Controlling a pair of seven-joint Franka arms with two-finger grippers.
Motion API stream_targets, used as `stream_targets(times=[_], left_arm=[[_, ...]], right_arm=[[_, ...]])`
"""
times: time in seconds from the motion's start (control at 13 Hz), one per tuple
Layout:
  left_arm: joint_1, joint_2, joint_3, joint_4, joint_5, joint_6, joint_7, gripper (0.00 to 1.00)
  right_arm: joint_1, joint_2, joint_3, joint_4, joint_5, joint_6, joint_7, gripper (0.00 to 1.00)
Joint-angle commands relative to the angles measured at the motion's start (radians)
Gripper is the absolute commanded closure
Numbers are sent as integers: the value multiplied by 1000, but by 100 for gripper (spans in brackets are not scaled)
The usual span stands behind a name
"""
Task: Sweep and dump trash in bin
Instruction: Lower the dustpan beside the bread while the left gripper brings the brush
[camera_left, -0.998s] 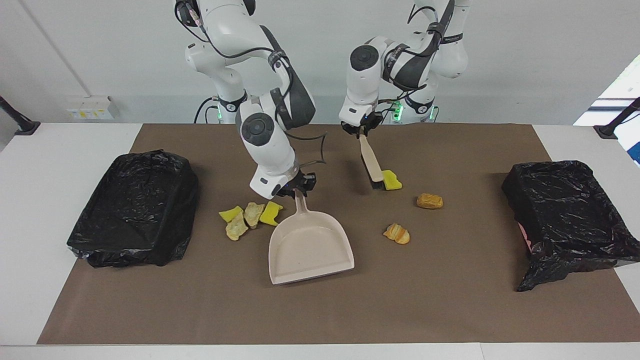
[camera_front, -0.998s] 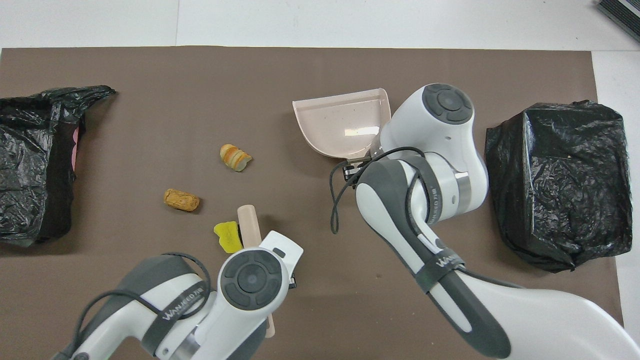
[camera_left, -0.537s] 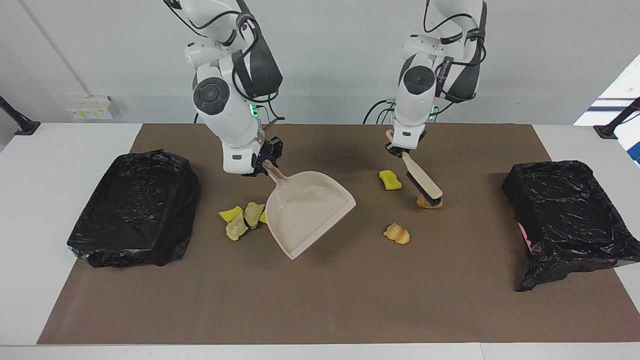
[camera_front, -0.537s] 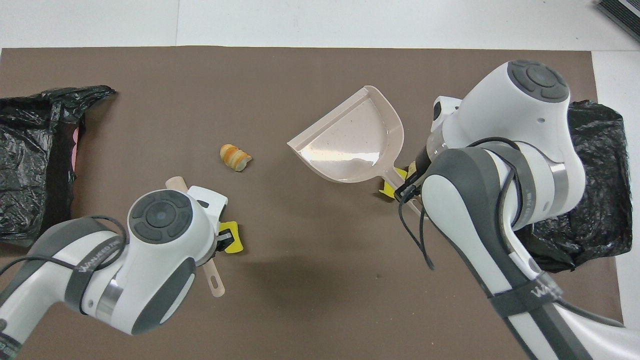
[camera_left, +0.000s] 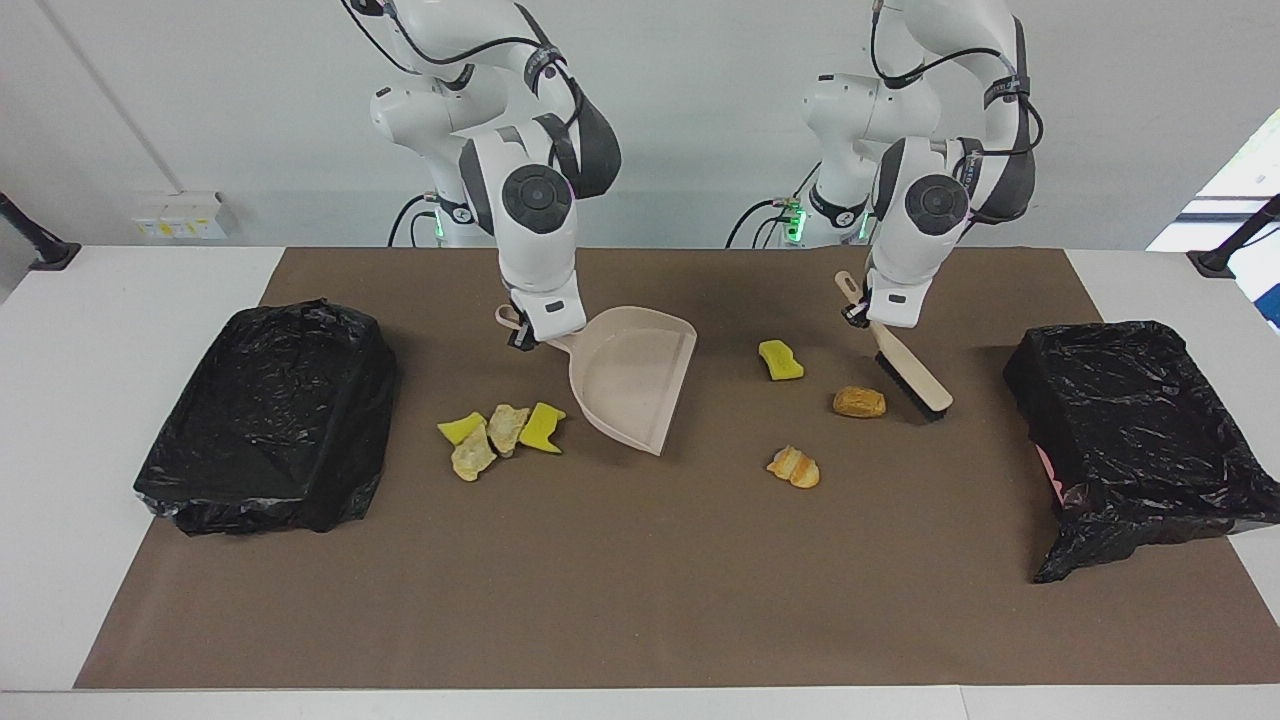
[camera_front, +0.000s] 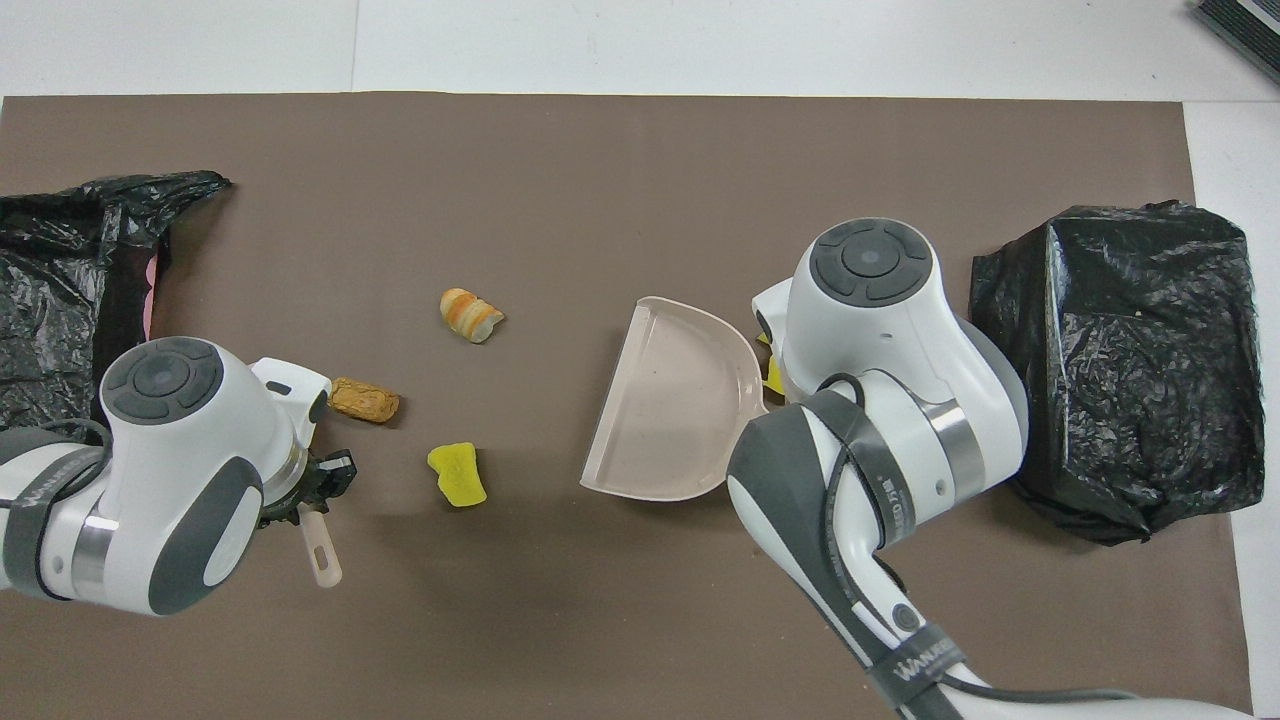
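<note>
Lying beside the left hand's (camera_left: 868, 318) brush (camera_left: 912, 382), trash (camera_left: 859, 402).

1. Mat (camera_left: 640, 600): plain dull brown; table (camera_left: 60, 480) white.
2. Two bins (camera_left: 270, 415) (camera_left: 1140, 420): glossy black crinkled liners; pink bit shows on the one at left arm's end.
3. Dustpan (camera_left: 630, 385): pale beige, plain.
4. Brush (camera_left: 912, 378): beige back, black bristles.
5. Trash: bright yellow sponge pcs (camera_left: 780, 360), golden-brown lump (camera_left: 859, 402), orange/cream striped lump (camera_left: 794, 467), pale beige chunks (camera_left: 474, 455).
6. Arms: white w/ dark grey joints.
</note>
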Motion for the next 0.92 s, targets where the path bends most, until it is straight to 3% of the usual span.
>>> stream_targets(times=[0.0,0.31,0.61,0.84], left_arm=[[3,-24,-19,-47,13,18,76,100],[-105,-12,-22,-48,-61,91,165,100],[-187,8,-22,-45,-145,171,245,100],[-193,35,-17,17,-144,109,233,100]], right_arm=[[28,-61,4,-92,-21,27,-22,100],[62,-121,6,-239,-23,187,36,100],[111,-120,6,-285,-21,225,120,100],[122,-117,6,-296,-21,241,125,100]])
